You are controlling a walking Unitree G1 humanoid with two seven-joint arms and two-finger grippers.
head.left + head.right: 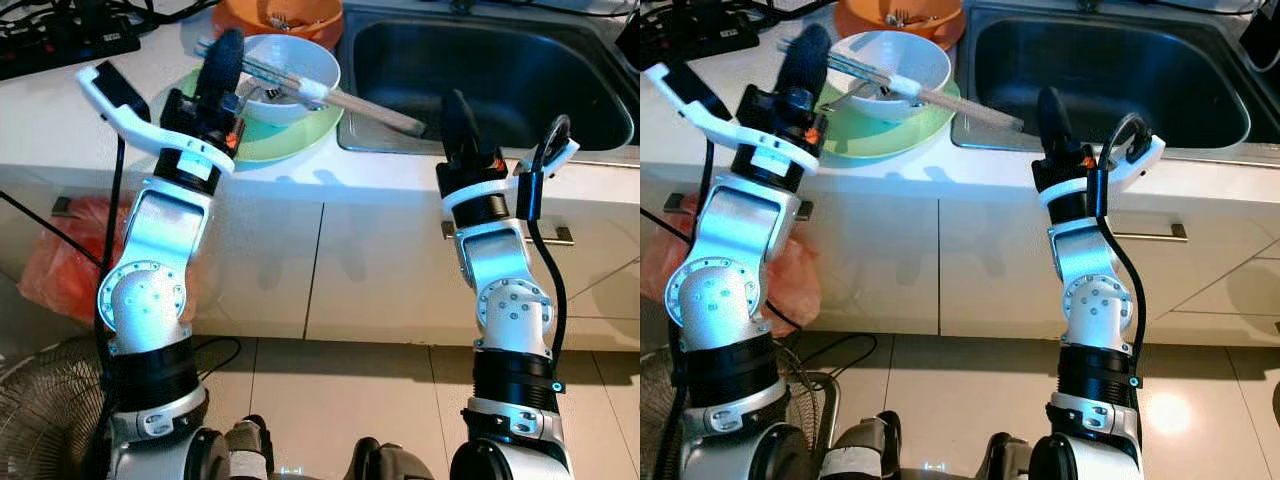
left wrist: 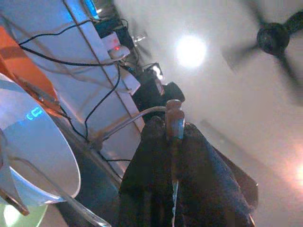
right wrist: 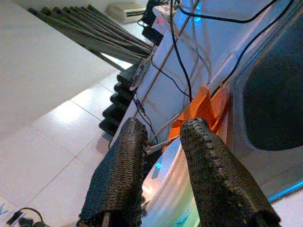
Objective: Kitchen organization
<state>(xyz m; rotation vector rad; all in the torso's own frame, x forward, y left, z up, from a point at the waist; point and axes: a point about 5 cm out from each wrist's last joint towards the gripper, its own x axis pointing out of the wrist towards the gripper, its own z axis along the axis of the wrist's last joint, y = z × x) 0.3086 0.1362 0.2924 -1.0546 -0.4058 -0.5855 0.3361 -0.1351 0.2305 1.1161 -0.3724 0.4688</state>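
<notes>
A white bowl [image 1: 290, 75] sits on a green plate [image 1: 285, 135] on the kitchen counter [image 1: 60, 120], just left of the steel sink [image 1: 490, 80], with chopsticks [image 1: 330, 92] held above it by the left gripper and reaching over the sink's edge. The left gripper [image 1: 222, 62], fingers pressed together, is raised beside the bowl's left rim. The right gripper [image 1: 457, 122], fingers slightly parted in the wrist view, stands at the sink's front edge. An orange basin [image 1: 285, 15] sits behind the bowl.

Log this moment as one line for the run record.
left tool shut, beside white bowl | right tool open, empty, before sink | chopsticks held in left tool, over bowl
</notes>
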